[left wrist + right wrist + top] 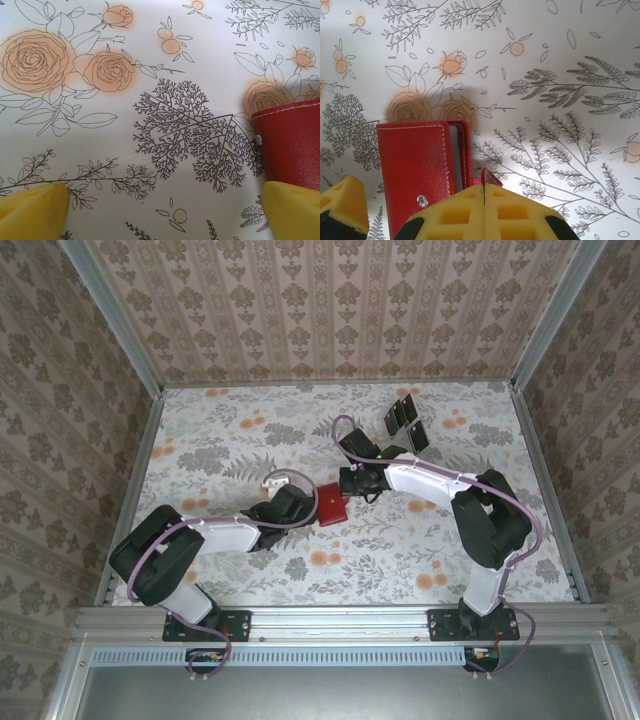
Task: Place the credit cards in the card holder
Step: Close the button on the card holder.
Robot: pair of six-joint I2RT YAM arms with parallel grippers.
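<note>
No lettering can be read on the card holder (415,165) or the flowered tablecloth (545,60).

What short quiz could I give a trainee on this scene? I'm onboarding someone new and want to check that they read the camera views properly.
1. Fill in: seen from the top camera, the credit cards sit toward the ___ side of the table.
2. True or false: the left gripper has its jaws wide open.
3. What does the right gripper pinch? A) a card B) the flap of the red card holder C) nothing

Key: 1 far; 2 true; 3 B.
</note>
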